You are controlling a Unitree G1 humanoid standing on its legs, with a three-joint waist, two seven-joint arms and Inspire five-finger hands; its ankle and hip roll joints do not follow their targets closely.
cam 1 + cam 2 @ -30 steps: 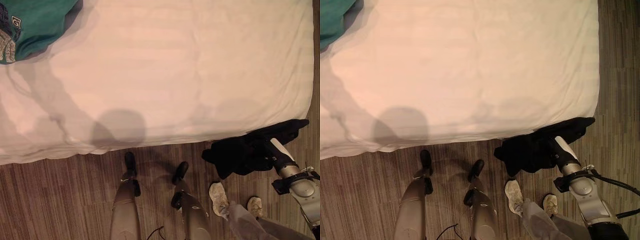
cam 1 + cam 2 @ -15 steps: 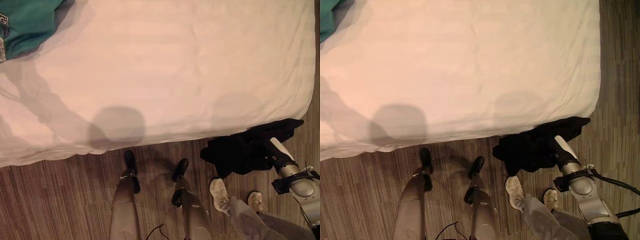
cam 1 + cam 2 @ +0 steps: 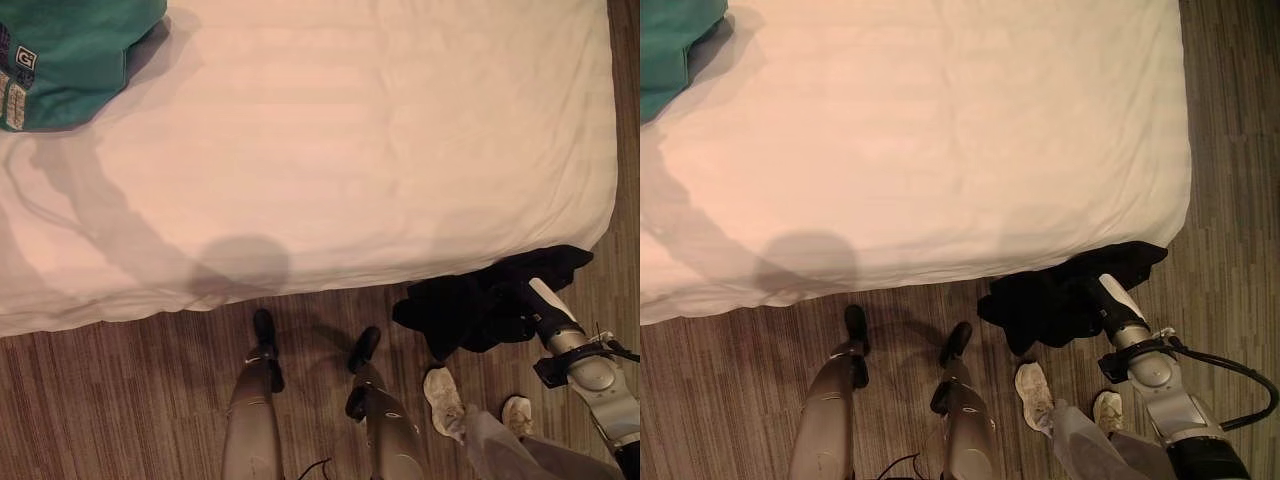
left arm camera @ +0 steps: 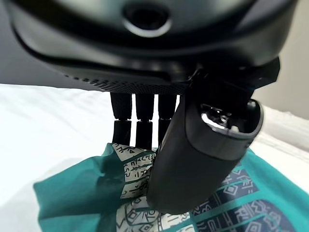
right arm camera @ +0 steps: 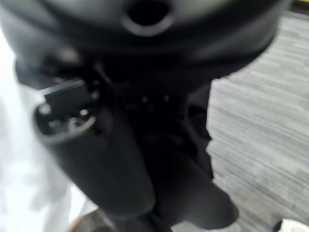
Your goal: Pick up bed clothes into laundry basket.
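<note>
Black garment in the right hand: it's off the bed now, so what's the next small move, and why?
Probably lift it higher. The black garment hangs from the right hand past the bed corner, its lower folds apparently close to the floor beside a person's shoes. I can't see a basket yet. The left hand is over the teal garment.

The right hand [image 5: 145,159] was buried in the black garment [image 3: 480,305], its fingers hidden; the teal garment [image 3: 70,55] was cut off at the edge.
</note>
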